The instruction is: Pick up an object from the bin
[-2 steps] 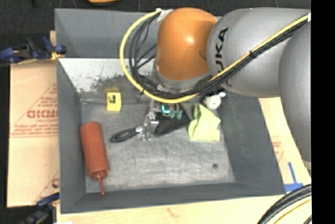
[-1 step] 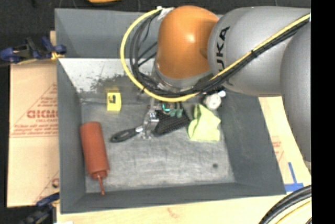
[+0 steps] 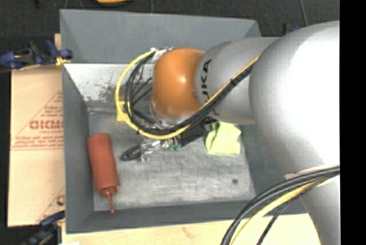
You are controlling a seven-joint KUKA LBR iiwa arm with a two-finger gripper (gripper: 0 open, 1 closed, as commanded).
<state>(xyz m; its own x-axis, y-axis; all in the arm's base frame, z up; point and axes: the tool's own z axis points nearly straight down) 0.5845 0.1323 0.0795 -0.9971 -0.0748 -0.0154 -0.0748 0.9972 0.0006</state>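
My gripper (image 3: 143, 151) is low in the middle of the bin, under the arm's orange cover, close to the floor. A red cylindrical bottle with a narrow nozzle (image 3: 103, 166) lies on the floor to its left, a short gap away, nozzle towards the bin's front. A yellow-green soft pad (image 3: 223, 139) lies to the right of the gripper, partly covered by the arm. I see nothing held in the gripper.
A small yellow piece (image 3: 122, 115) shows behind the cables at the back left, mostly hidden. The arm covers the bin's right and back. Bare floor lies in front of the gripper, towards the front wall.
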